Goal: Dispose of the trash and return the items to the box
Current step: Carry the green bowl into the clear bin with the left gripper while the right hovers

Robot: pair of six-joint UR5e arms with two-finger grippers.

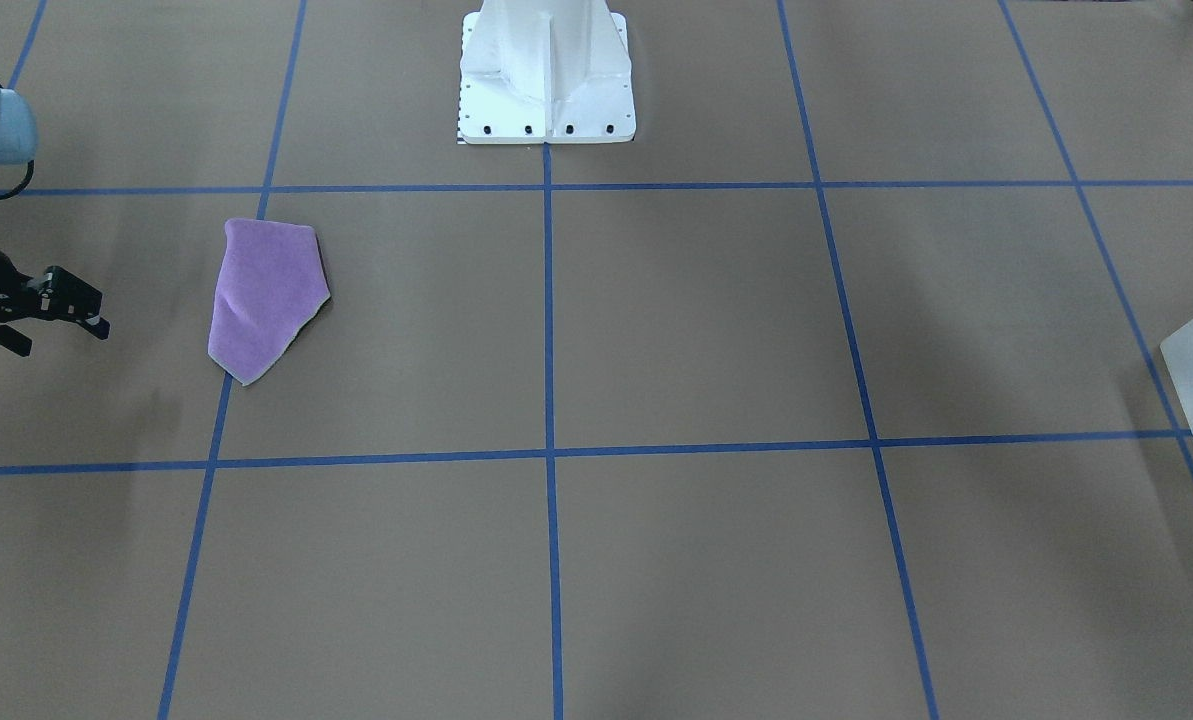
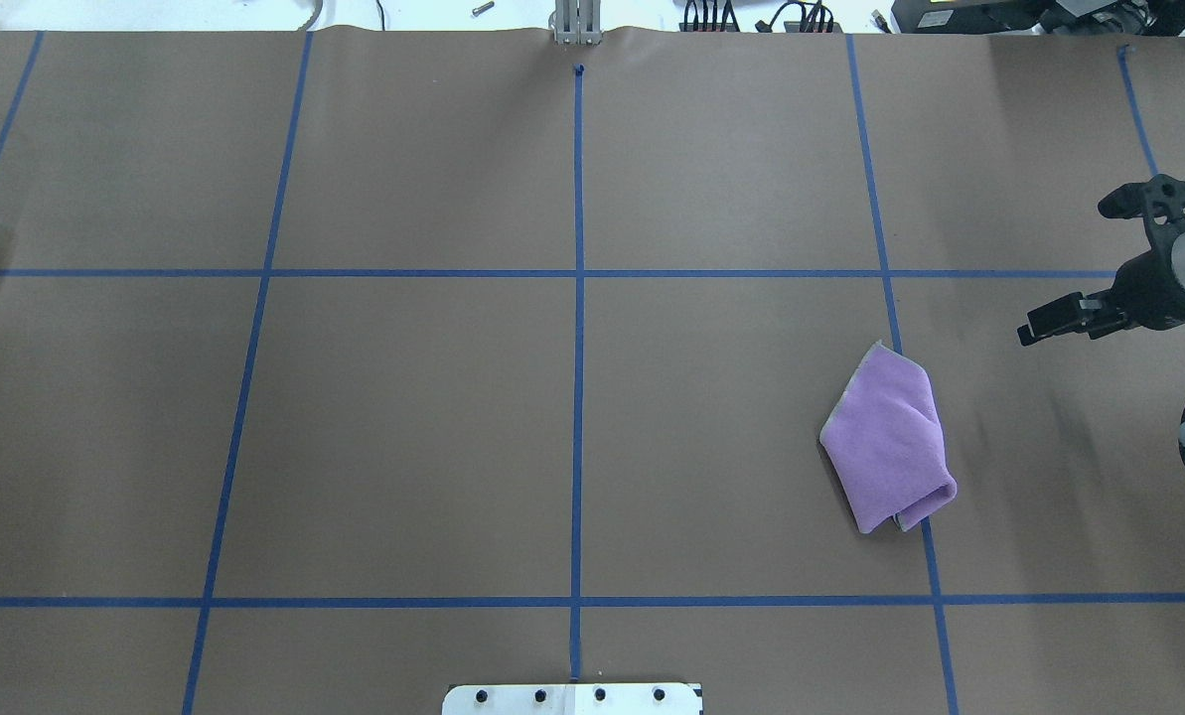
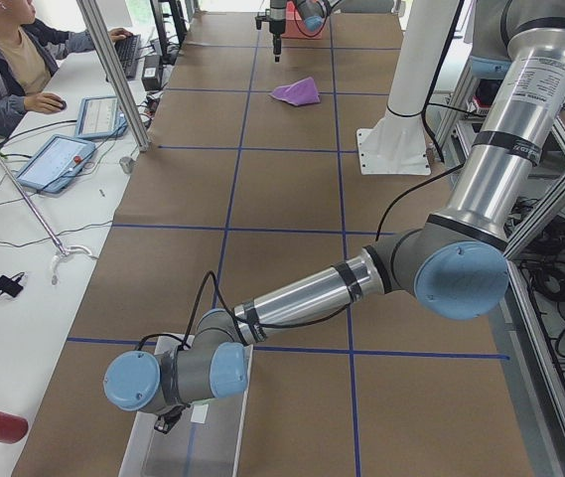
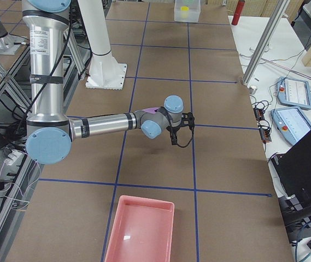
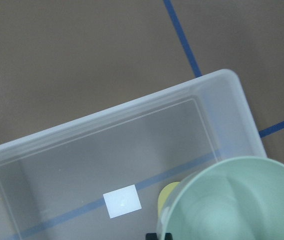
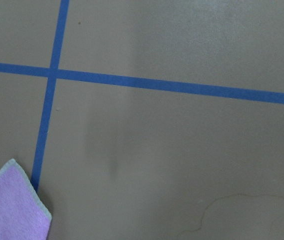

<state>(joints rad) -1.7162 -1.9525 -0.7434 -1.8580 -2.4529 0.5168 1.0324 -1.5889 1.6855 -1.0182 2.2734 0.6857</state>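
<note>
Holds left gripper (image 3: pixel 168 422) over box (image 5: pixel 107 150) at far left end of table (image 2: pixel 403 417); closed on green cup. Shows green cup (image 5: pixel 236 200) close under left wrist camera, over box corner. Hangs right gripper (image 2: pixel 1049 323) above table, right of purple cloth (image 2: pixel 890 437); grip open.

table (image 2: pixel 403 447): big, brown top | lines: blue tape lines (image 2: pixel 578 298) make a grid of squares on it | side: white desk (image 3: pixel 4 229) with 2 tablets (image 3: pixel 56 162) and a keyboard (image 3: pixel 128 55); a person (image 3: pixel 4 60) sits there | frame: gray metal poles (image 3: pixel 113 75) | light: bright and even; soft, faint shadows
</note>
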